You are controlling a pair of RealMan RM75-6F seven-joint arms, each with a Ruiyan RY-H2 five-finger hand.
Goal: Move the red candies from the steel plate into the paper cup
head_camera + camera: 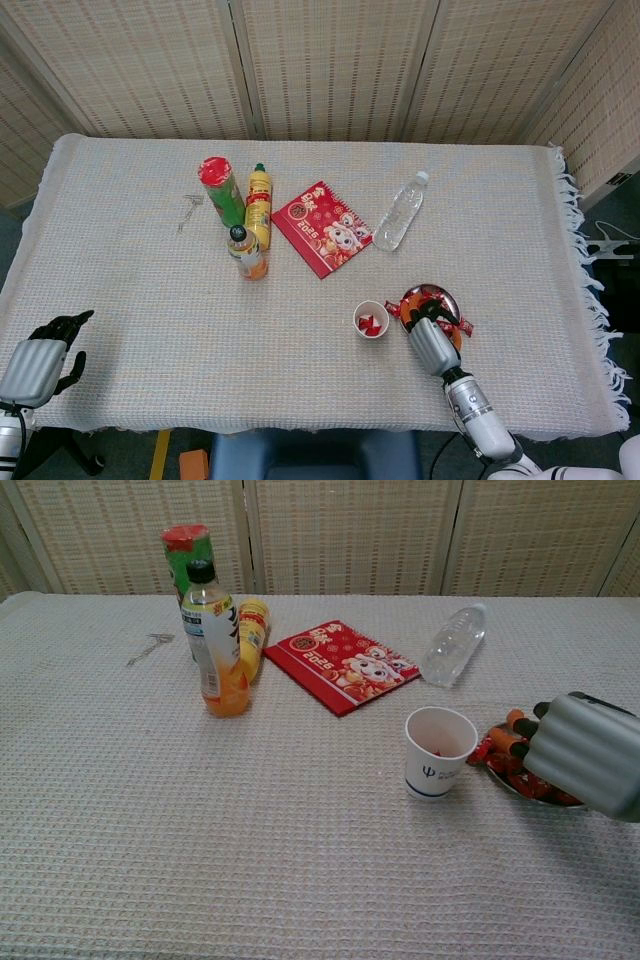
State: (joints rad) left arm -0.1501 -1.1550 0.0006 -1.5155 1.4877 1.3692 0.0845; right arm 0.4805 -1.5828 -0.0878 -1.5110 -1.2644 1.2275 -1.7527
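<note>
Red foil-wrapped candies (508,764) lie heaped on the round steel plate (432,294), just right of the white paper cup (437,751), and my right hand (430,336) hangs over the plate's near edge with its fingertips (508,742) down among the wrappers. Whether those fingers are pressed on a candy I cannot tell; my own palm hides them. To do this well I should pinch one wrapper cleanly, lift clear of the rim, and carry it the short way left without nudging the cup. My left hand (40,362) hangs above the near left table corner, fingers loosely curled on nothing. Counted: one cup, with a few candies (371,324) inside already; one plate; candies too jumbled to number.
</note>
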